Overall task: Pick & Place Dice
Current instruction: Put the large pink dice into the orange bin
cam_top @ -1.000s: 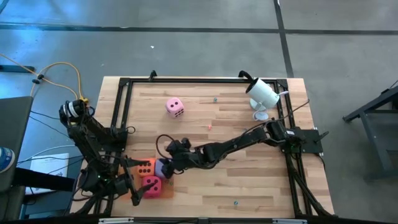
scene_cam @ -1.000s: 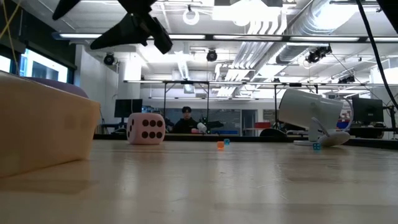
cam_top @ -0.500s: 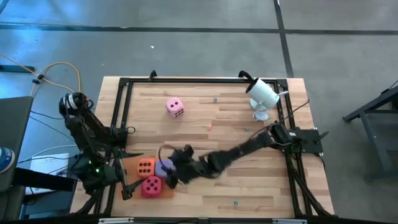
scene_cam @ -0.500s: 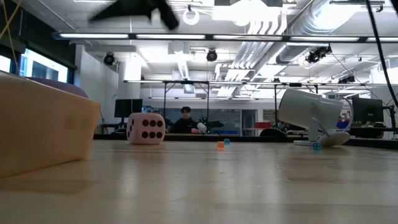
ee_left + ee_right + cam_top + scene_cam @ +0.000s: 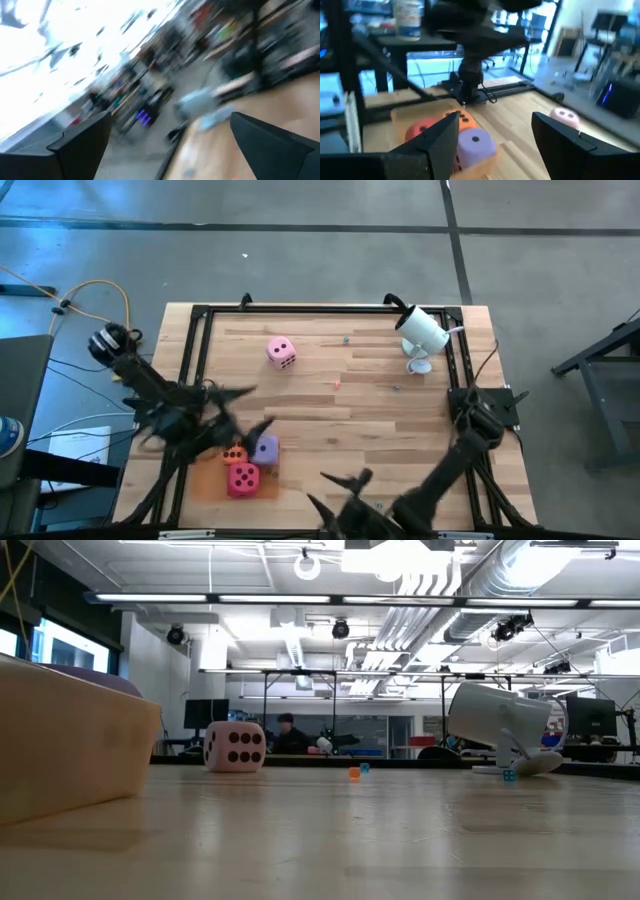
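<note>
Three dice sit on the flat orange tray (image 5: 210,483) near the table's near left corner: orange (image 5: 234,452), purple (image 5: 266,448) and magenta (image 5: 243,478). The light pink die (image 5: 281,352) rests alone on the wood toward the far edge. It also shows in the low view, pink die (image 5: 234,747). My left gripper (image 5: 250,408) hovers open just beyond the tray's far side, blurred. My right gripper (image 5: 335,492) is open at the near edge's middle and points toward the tray. Its wrist view shows the purple die (image 5: 475,144), the orange die (image 5: 462,120) and the pink die (image 5: 565,116) ahead of it.
A white mug (image 5: 422,330) on a small stand occupies the far right corner. A black frame (image 5: 320,308) runs along the table's edges. Tiny coloured bits (image 5: 337,384) lie on the wood. Bare wood stretches between the tray and the pink die.
My right gripper has drawn back from the purple die on the tray and swung fast toward the table's near edge, rolling as it went. My left gripper has risen from beside the magenta die and moved toward the far edge. The dice have stayed in place.
</note>
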Robot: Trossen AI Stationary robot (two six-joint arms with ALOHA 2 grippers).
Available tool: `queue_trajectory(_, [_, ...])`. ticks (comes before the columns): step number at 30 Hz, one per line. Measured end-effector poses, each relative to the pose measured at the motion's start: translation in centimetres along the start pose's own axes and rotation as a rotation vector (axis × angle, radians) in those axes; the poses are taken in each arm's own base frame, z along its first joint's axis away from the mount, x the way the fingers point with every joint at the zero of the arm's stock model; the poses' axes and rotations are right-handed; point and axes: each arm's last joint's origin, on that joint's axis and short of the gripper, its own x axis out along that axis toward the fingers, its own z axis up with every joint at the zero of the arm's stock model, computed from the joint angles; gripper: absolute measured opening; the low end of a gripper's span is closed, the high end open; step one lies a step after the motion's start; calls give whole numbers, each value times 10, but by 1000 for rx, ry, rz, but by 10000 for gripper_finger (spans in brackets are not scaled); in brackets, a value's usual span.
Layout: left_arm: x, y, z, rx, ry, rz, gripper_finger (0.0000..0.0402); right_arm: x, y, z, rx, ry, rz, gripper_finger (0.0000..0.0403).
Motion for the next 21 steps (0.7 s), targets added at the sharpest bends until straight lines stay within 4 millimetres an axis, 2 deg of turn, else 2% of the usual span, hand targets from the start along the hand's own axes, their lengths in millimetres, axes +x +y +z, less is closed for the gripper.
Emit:
queue_trajectory(3, [31, 4, -13, 6, 77, 99, 400, -22, 4, -2, -33, -24, 1, 239])
queue_trajectory(5, [51, 0, -25, 36, 60, 75, 399, -34, 4, -2, -40, -58, -44, 239])
queue_trajectory(10, [95, -6, -63, 35, -2, -283, 399, -49, 1, -8, -86, -93, -84, 239])
queue_trajectory(12, [108, -1, -79, 29, 60, -324, 399, -50, 0, -10, -93, -94, -84, 239])
queue_trajectory(16, [127, 18, -97, 87, 242, -273, 399, -49, -3, -14, -144, -90, -87, 239])
queue_trajectory(19, [139, 35, -100, 152, 401, -327, 398, -46, -5, -16, -196, -88, -98, 239])
queue_trajectory(21, [145, 48, -101, 135, 483, -402, 398, -45, -7, -18, -234, -86, -101, 239])
